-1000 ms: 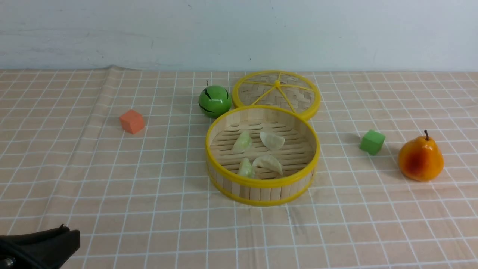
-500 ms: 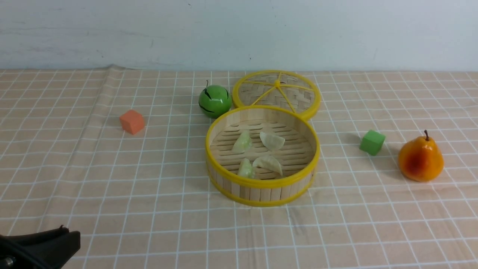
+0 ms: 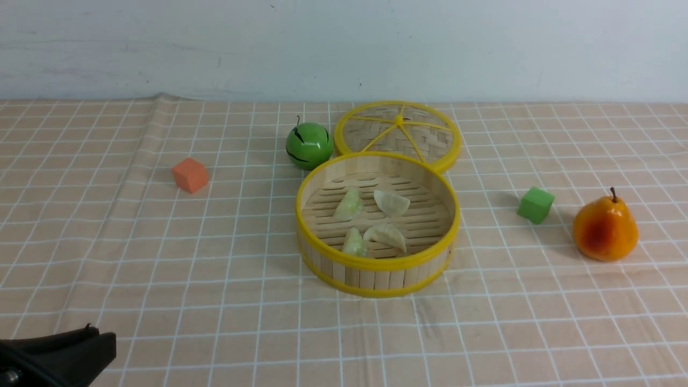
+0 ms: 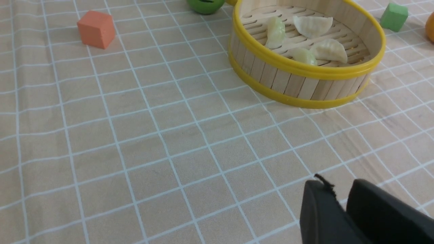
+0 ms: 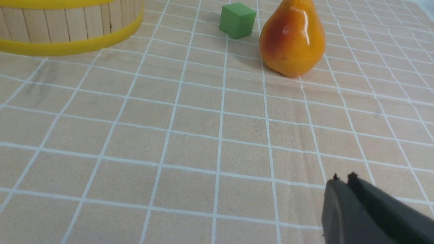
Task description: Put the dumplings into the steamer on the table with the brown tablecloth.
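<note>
And here all four dumplings [image 3: 386,236] sit inside my steamer [image 3: 379,277], on its slatted floor! My left gripper [image 4: 334,181] shows a slim gap between its tips, holding nothing, while my right gripper [image 5: 344,178] is closed on nothing, over the tablecloth [image 5: 190,152].

The bench [image 3: 215,322] wears matt, slightly wrinkled cloth. The steamer [image 3: 376,277] shows smooth pale wood-like slats between yellow rims with a soft sheen; its lid [image 3: 371,131] is coarsely woven. The pear [image 3: 605,228] and green ball [image 3: 309,146] look glossy, the orange cube [image 3: 190,175] matt.
</note>
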{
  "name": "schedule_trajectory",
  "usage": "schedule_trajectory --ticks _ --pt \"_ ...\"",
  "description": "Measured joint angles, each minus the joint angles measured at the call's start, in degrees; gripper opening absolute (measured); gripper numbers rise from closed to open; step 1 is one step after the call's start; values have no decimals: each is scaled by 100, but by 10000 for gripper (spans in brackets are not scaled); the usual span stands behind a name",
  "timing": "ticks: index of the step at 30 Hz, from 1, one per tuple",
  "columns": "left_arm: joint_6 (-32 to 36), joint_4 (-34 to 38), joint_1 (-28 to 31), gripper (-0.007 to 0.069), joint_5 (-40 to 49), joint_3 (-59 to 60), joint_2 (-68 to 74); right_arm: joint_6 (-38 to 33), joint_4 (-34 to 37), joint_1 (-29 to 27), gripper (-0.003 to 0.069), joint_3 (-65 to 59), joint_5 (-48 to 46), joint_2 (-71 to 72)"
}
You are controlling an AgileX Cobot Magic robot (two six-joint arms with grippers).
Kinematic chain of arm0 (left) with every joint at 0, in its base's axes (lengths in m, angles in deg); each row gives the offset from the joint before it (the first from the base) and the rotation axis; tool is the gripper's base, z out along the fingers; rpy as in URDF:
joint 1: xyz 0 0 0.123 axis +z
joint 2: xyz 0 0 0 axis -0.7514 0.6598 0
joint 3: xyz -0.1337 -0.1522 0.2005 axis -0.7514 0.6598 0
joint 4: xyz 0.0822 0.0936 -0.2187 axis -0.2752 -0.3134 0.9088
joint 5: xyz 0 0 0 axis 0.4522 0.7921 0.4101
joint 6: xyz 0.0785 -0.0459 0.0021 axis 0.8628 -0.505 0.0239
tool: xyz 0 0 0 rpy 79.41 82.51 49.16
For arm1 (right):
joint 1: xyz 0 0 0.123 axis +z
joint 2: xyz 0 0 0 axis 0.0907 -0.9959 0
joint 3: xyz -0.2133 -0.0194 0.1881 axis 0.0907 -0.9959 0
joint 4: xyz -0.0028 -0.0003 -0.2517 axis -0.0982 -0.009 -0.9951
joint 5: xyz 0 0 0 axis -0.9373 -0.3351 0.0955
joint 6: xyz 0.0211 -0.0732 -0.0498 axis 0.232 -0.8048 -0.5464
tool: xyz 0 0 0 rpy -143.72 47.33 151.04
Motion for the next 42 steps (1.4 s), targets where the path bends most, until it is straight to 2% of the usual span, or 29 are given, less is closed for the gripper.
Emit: schedule_trajectory --ticks 5,10,13,14,17,18,20,25,42 --pt "6 -108 51 123 -139 544 -682 0 0 0 32 0 0 0" --pt "-149 54 584 123 -507 1293 -1986 0 0 0 39 0 0 0" --pt "-300 330 1318 112 -1036 1933 -2660 0 0 0 43 0 -6 0" --pt "-300 330 1355 112 -1053 1954 -2676 0 0 0 44 0 -6 0" --pt "-319 397 1747 50 -900 2044 -2737 0 0 0 50 0 -11 0" --pt "-319 438 1928 2 -664 2055 -2737 0 0 0 55 2 -11 0" --pt "-319 479 2028 -14 -318 2062 -2741 0 0 0 57 2 -11 0" --pt "-201 599 2062 -14 246 2080 -2741 0 0 0 65 2 -11 0" --pt "-128 629 2062 -14 259 2080 -2741 0 0 0 90 2 -13 0"
